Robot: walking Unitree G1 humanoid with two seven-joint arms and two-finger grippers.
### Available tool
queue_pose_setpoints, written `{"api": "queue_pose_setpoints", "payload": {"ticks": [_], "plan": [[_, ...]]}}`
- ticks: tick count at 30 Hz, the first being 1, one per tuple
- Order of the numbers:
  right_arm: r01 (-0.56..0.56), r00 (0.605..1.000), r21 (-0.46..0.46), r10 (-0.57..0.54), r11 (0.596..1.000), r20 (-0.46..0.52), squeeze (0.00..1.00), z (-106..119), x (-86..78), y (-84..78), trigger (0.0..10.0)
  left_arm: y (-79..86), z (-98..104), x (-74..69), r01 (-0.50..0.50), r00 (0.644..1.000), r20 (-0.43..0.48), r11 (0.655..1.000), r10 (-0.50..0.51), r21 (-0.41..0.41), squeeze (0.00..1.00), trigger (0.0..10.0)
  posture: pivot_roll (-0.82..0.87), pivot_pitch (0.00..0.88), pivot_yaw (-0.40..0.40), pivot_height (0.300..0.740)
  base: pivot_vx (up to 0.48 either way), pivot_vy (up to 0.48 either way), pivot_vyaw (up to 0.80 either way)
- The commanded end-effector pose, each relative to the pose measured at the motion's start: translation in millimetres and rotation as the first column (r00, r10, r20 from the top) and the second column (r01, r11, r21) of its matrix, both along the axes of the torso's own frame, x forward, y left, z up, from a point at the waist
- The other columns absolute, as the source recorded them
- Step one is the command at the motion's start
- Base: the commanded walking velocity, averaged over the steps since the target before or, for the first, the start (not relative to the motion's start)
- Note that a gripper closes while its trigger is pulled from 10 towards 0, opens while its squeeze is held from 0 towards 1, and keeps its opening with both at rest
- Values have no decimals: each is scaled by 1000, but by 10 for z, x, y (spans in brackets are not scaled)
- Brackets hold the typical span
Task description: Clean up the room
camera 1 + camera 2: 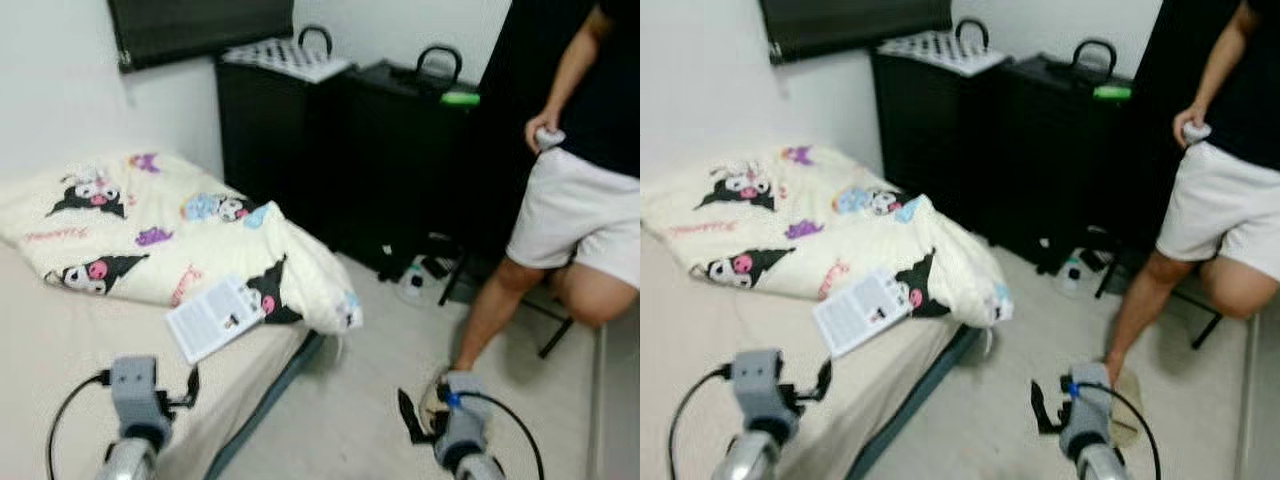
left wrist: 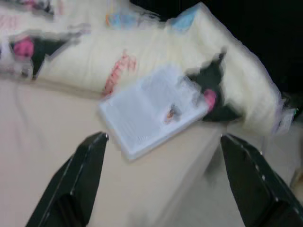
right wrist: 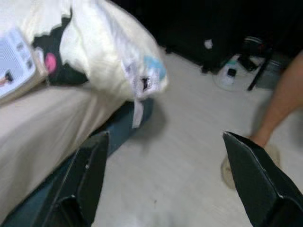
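1. A white booklet (image 1: 214,317) lies on the bed (image 1: 60,350), its far corner resting on the edge of a cartoon-print quilt (image 1: 150,235).
2. The left gripper (image 2: 161,142) hovers above the bed, short of the booklet, fingers (image 2: 90,165) spread wide and released.
3. The right gripper (image 3: 165,142) hangs over the floor (image 1: 350,400) beside the bed, fingers apart, grasping nothing.
4. A person (image 1: 570,200) stands near black cabinets (image 1: 350,150).
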State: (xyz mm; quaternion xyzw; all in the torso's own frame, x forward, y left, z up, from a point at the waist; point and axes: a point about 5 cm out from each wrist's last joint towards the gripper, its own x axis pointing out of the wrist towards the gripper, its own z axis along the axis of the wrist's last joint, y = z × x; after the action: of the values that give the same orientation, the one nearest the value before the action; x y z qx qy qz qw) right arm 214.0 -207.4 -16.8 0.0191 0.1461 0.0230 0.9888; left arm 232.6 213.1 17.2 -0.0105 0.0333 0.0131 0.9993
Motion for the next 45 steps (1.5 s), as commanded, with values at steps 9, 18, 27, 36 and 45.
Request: {"api": "queue_pose_setpoints", "payload": {"ticks": [9, 18, 27, 36, 45], "plan": [[-56, 994, -7, 57, 998, 98, 0, 212, 95, 83, 10000, -356, 266, -140, 109, 989, 100, 994, -109, 4, 0, 10000, -36, 0, -138, 740, 0, 0, 721], [-72, 994, -5, 73, 997, 78, 0, 241, 93, 96, 10000, -395, 309, -75, 144, 987, 66, 990, -144, -2, 0, 10000, -40, 0, -137, 740, 0, 0, 640], [-48, 999, -26, 48, 999, 19, 0, 160, 112, 3, 10000, -351, 294, 72, 165, 986, 25, 986, -166, 31, 0, 10000, -38, 0, -126, 740, 0, 0, 742], [-32, 999, -32, 33, 999, 24, 0, 201, 196, -47, 10000, -355, 303, 172, 211, 978, -7, 976, -211, 54, 0, 10000, -47, 0, -113, 740, 0, 0, 753], [-21, 999, -13, 20, 1000, -39, 0, 113, 214, -64, 10000, -363, 248, 163, 252, 967, -42, 968, -251, 16, 0, 10000, -50, 0, -104, 740, 0, -355, 167]]}}
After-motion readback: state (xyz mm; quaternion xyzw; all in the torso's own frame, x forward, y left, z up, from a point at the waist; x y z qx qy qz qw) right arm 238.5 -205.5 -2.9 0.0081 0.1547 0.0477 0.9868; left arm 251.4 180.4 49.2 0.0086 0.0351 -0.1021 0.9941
